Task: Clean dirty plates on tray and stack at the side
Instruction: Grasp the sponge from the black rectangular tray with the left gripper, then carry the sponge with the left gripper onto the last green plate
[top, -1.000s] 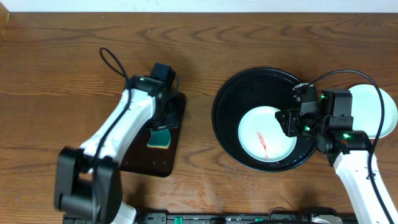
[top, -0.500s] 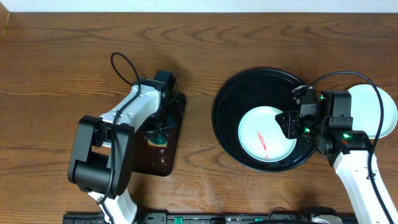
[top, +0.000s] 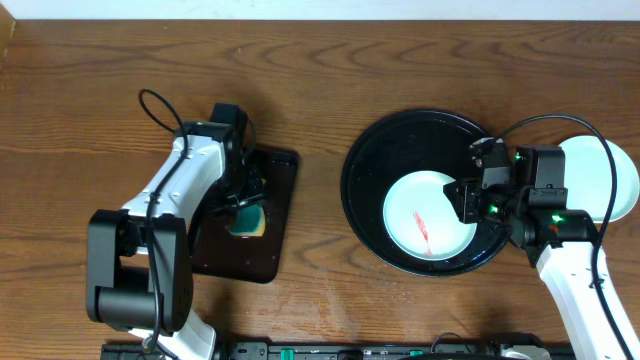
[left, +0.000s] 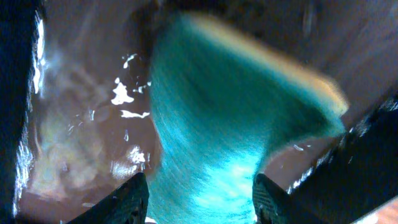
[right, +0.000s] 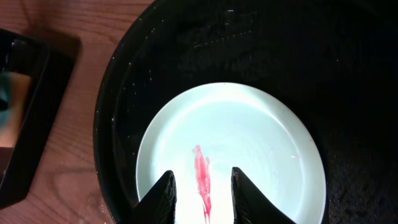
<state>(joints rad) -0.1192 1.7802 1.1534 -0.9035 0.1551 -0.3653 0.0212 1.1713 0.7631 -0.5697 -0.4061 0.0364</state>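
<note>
The smeared plate (right: 249, 143) is seen directly beneath the released right jaws; the sponge (left: 230, 137), between the still open left jaws, is well apart.

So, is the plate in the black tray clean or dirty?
Dirty. The white plate in the tray carries a red smear near its middle.

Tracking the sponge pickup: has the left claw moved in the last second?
Yes. The left claw lowered over the small rectangular tray, its jaws still open around the sponge.
</note>
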